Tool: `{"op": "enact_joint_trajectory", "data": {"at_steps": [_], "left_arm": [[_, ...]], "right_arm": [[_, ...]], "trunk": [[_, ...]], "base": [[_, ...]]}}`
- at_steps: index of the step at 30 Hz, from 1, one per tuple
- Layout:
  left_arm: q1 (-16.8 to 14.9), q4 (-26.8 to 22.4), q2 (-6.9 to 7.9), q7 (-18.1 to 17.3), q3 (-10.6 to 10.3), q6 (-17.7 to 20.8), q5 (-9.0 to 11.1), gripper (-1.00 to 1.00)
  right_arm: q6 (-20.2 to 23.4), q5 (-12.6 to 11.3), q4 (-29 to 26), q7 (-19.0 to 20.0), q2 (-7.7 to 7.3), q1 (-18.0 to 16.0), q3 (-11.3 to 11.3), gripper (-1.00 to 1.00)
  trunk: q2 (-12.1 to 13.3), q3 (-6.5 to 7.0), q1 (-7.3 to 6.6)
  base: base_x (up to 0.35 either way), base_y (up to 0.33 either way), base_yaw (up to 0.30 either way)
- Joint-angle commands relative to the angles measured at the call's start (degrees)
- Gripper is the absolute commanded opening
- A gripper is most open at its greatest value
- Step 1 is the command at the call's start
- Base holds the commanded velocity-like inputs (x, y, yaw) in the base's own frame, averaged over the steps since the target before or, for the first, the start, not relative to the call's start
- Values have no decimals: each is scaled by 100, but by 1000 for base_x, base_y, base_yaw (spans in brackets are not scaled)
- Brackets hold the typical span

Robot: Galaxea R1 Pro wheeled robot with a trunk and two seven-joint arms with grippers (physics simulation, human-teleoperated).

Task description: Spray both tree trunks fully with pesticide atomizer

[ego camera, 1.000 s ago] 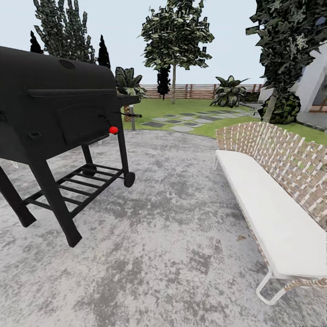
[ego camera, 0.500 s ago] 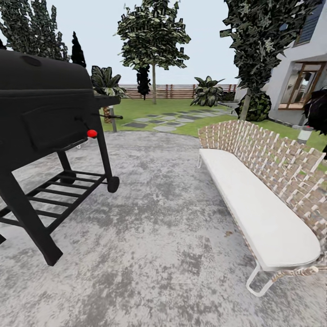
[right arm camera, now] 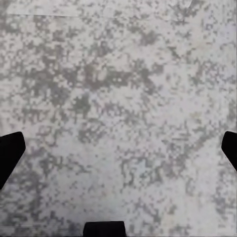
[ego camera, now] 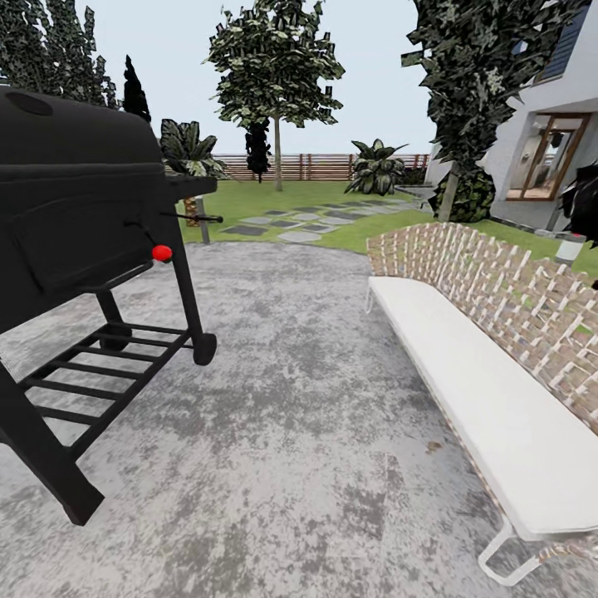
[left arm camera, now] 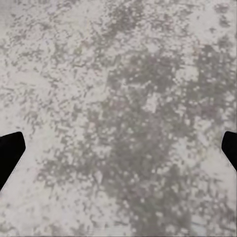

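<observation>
Grey mottled paving spreads between a black grill and a white-cushioned woven bench. Beyond the grill, a lawn runs to a slatted fence, with one tree standing before the fence and another near the house. Left end effector and right end effector hang over paving, fingertips wide apart, holding nothing.

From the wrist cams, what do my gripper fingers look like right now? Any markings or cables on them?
Little shows. In the left wrist view the left gripper appears as two plain matte black fingertips at the frame edges. The right gripper looks the same, with a further flat black part at the frame's lower edge. No markings or cables visible. Mottled grey paving lies beyond.
</observation>
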Motion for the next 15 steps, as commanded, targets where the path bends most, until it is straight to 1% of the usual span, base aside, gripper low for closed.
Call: {"op": "enact_joint_trajectory", "data": {"at_steps": [1, 15], "left_arm": [[-3, 5, 1, 2, -6, -18, 27, 100], [-3, 5, 6, 9, 3, -8, 27, 100]], "right_arm": [[-18, 5, 11, 4, 1, -2, -7, 100], [-22, -8, 24, -23, 1, -2, -11, 100]], "trunk": [[-2, -5, 2], [-2, -5, 2]], "base": [[334, 16, 0], [337, 1, -2]]}}
